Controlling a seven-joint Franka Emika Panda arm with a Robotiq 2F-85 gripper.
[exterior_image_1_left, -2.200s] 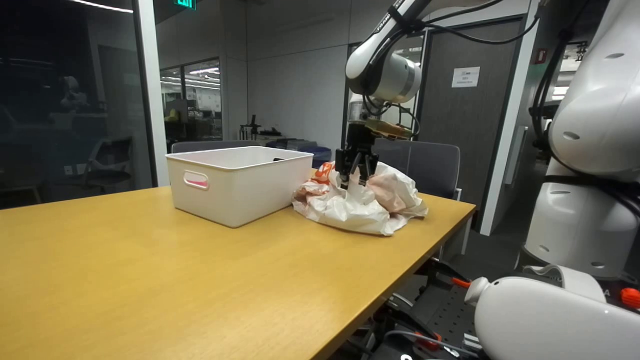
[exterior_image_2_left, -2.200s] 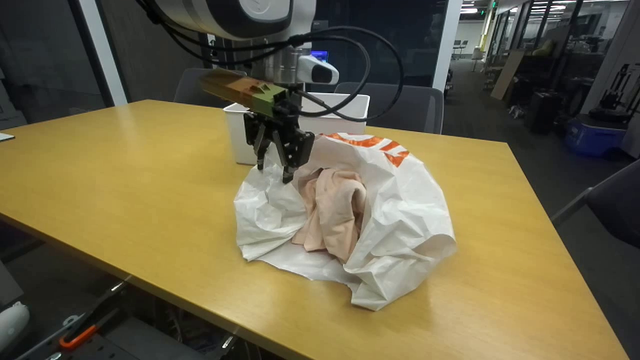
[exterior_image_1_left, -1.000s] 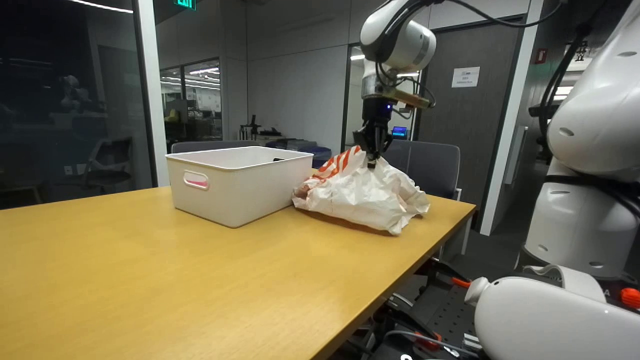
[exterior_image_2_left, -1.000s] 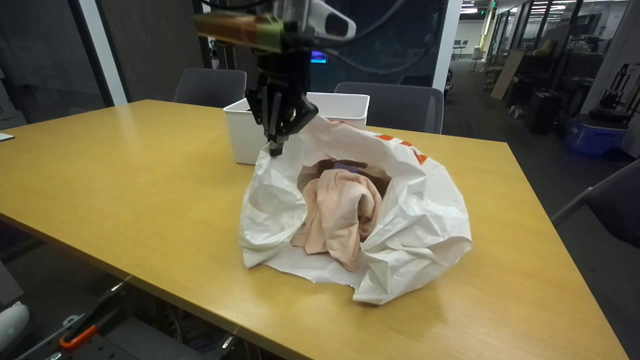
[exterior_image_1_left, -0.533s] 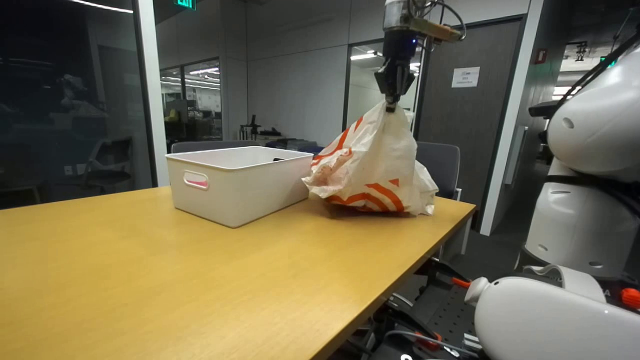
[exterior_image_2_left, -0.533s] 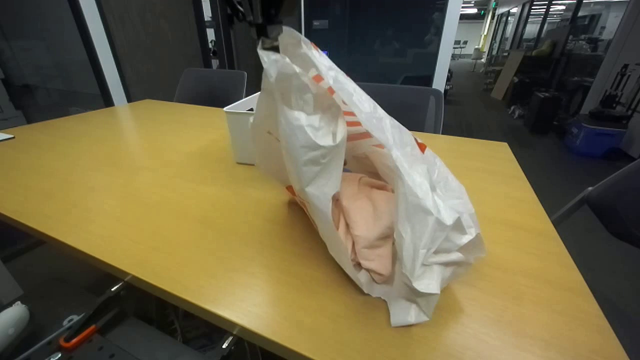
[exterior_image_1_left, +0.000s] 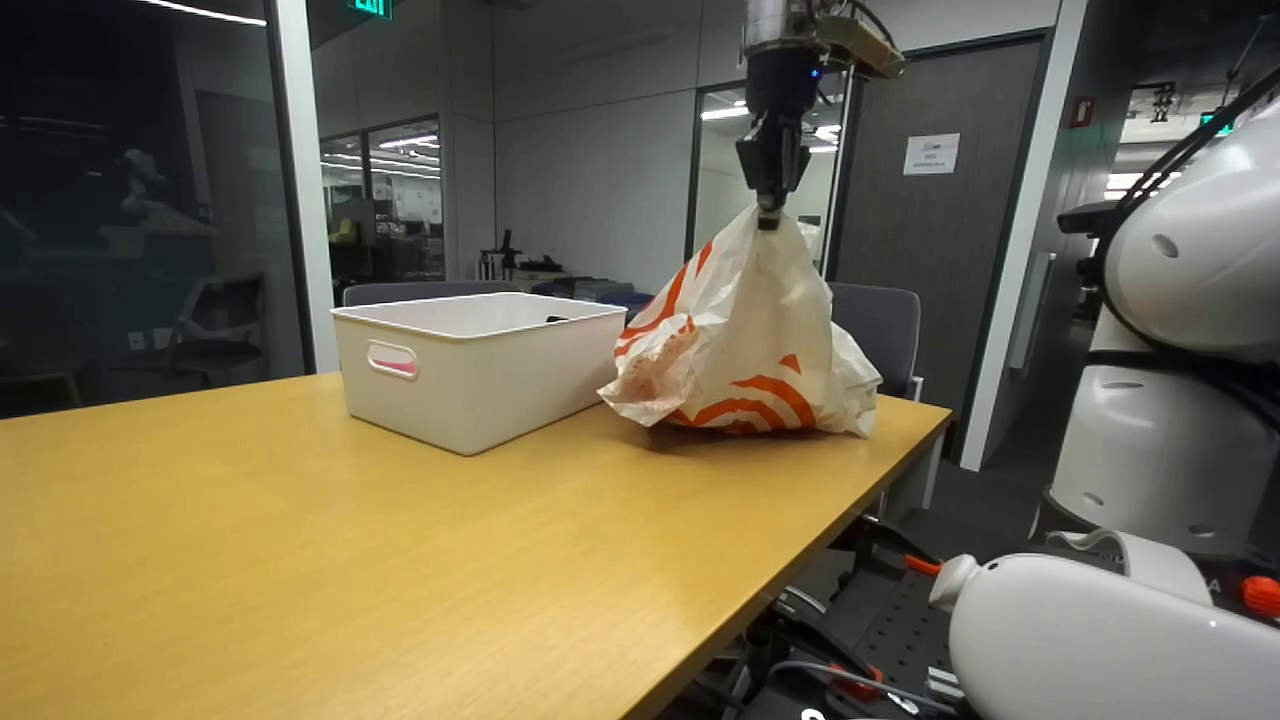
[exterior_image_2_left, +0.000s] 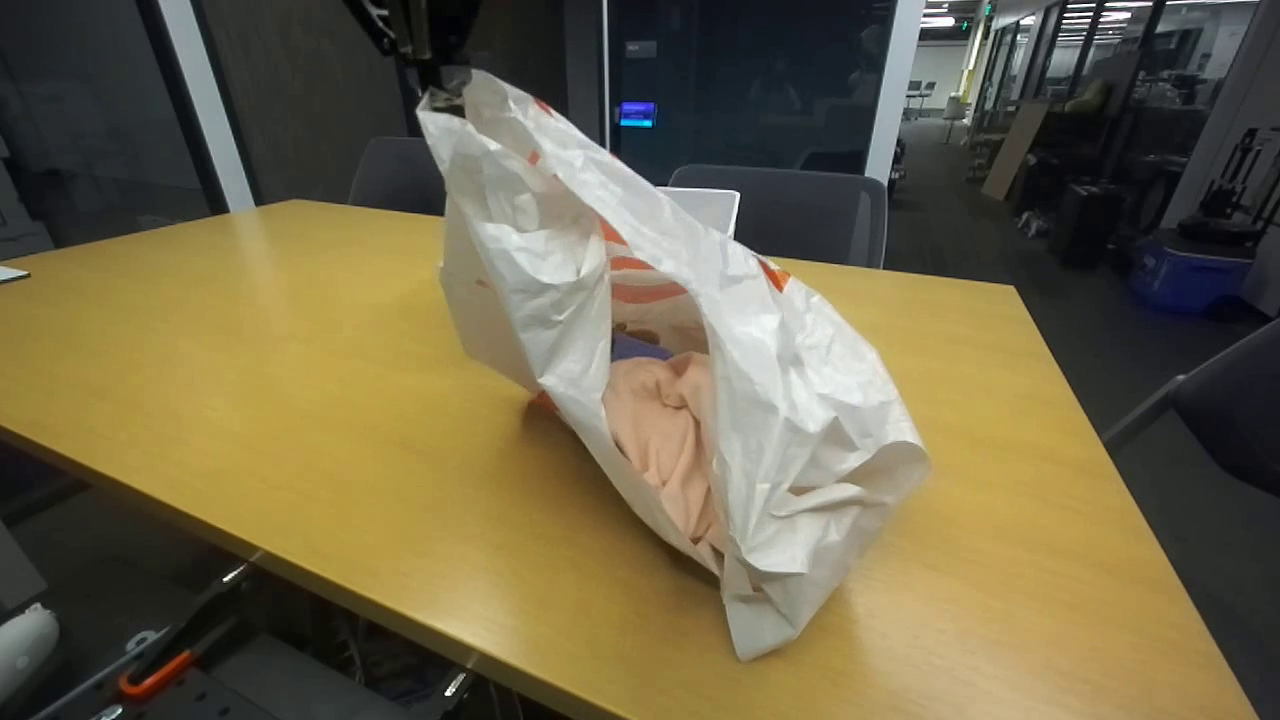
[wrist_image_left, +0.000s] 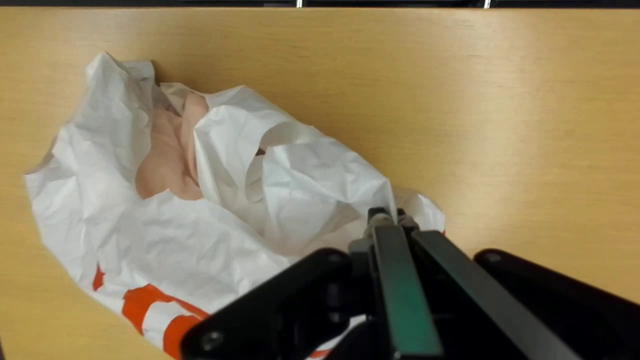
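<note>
The gripper (exterior_image_1_left: 768, 218) pinches a white bag (exterior_image_1_left: 750, 345) by its top; tabletop (wrist_image_left: 360, 75) gives room between bag and table edge (wrist_image_left: 390, 9).

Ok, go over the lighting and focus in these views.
In both exterior views, the bag casts a soft shadow on the table and the gripper shows mostly black, with little detail; in the wrist view, pale glare lies on the table toward the picture's right, and the gripper's nearer parts look slightly out of focus.

The bag (exterior_image_2_left: 800, 400), formerly slumped, now drawn up to a peak at left in an exterior view; gripper (exterior_image_1_left: 768, 220), formerly low with fingers apart, now raised and clamped on its rim; cloth (exterior_image_2_left: 658, 430) less exposed.
</note>
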